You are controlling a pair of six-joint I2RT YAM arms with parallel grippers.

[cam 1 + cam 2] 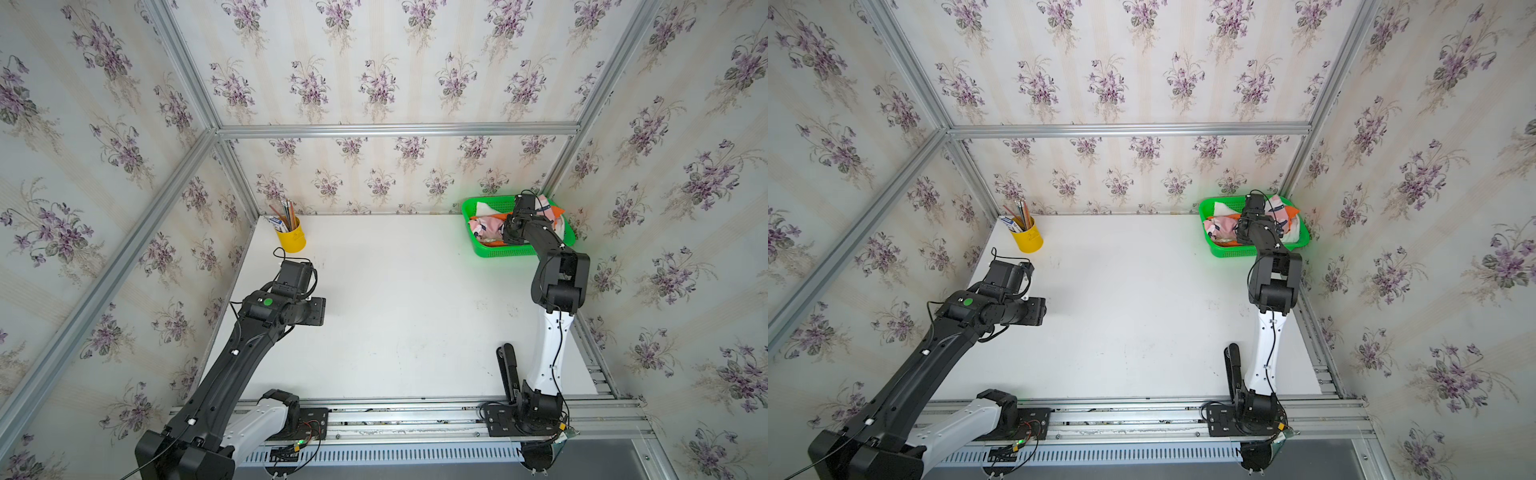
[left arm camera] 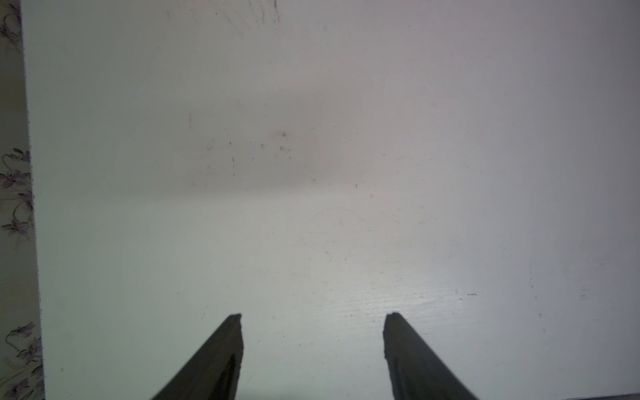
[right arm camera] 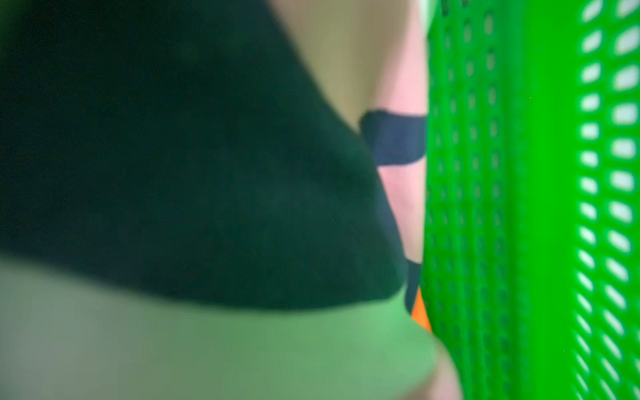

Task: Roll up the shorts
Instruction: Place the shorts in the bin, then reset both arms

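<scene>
**A:** Where'd the shorts [image 1: 484,227] end up?
**B:** Piled in the green basket [image 1: 468,210], worktop's [image 1: 395,311] 1 o'clock. Right fingers were buried in there, so I couldn't tell their state. Left fingers [image 2: 214,363] were apart at 9 o'clock, empty.

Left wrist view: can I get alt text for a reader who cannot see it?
The left claw hangs open and empty above a scuffed white table. A strip of floral wallpaper shows along one edge.
</scene>
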